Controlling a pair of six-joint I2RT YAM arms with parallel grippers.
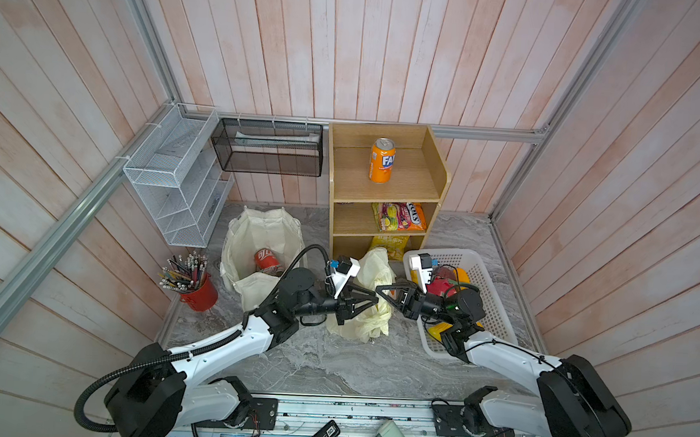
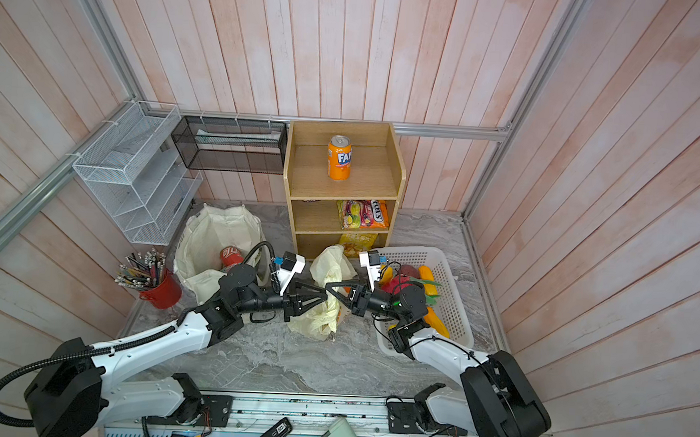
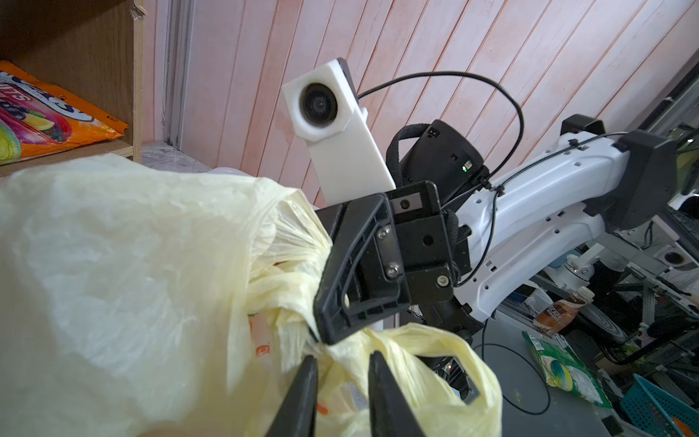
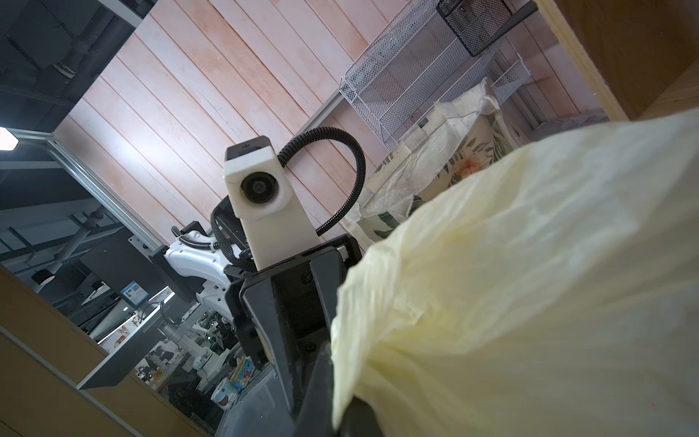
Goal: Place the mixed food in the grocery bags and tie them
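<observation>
Centrally on the grey marbled desk (image 1: 331, 364), the pale-yellow plastic carrier bag (image 1: 372, 268) is seen slumped just in front of the wooden shelf unit (image 1: 433, 183) that stands at the back edge. Both pincers are met over it, tip to tip. The right gripper (image 3: 321, 335) is clamped on a bunched, twisted strip of the bag's mouth, as is shown in the left wrist view. The left gripper (image 3: 342, 359) is held with its jaws slightly apart; yellow film is seen in the gap, but whether it is pinched cannot be told. Toward the back left corner the cream cloth tote (image 1: 256, 230) is stood open, and the red cola can (image 1: 266, 260) is lodged inside it. Along the right edge the white perforated basket (image 1: 491, 290) is set, with yellow and orange toy fruits (image 1: 461, 274) lying in it beneath the right arm. An orange Fanta can (image 1: 382, 160) is stood upright on the shelf unit's top, and a multicoloured candy packet (image 1: 400, 217) is laid on the tier below.
</observation>
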